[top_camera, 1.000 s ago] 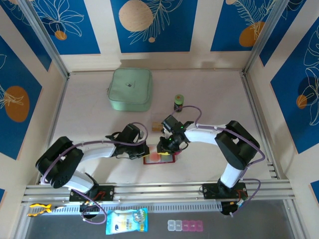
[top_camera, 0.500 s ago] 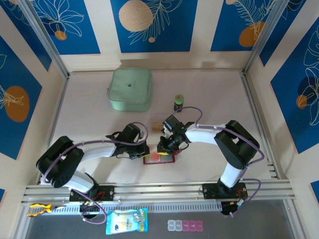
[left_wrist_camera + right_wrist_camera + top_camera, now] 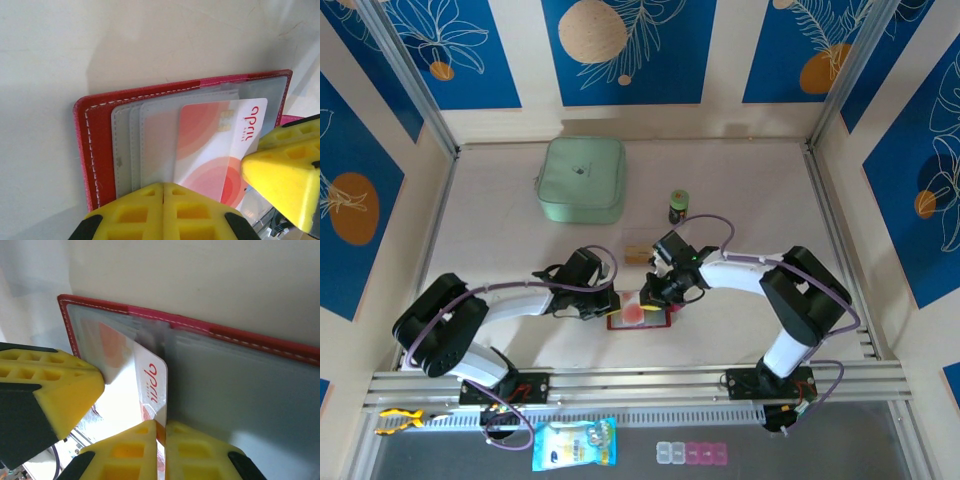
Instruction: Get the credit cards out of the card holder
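My left jaws are pressed fully together, holding nothing, and their yellow ribbed pads (image 3: 131, 212) push down on the near side of the card holder (image 3: 96, 150), which lies open and flat on the worktop (image 3: 740, 220) between my two jaws. My right jaws are closed narrow on the corner edge of one credit card (image 3: 148, 382). The card sits partly inside the pocket just in front of them, so I judge the pulling out is only begun. The card is thin, stiff, glossy plastic with rounded corners, white with orange-red circles and a small gold chip. The holder is red and leather-like with pale stitching, and its pockets (image 3: 129, 145) are soft frosted sheets that overlap each other. From here several things could go wrong. My grip takes only a little of a slippery edge, so the card may slide out of the right jaws if the pocket holds it tight. If my left press is too light, the whole holder may come up together with the card. If I pull at an angle, the card may bend or catch on the pocket mouth. My two jaws are also very near, so they may knock each other.
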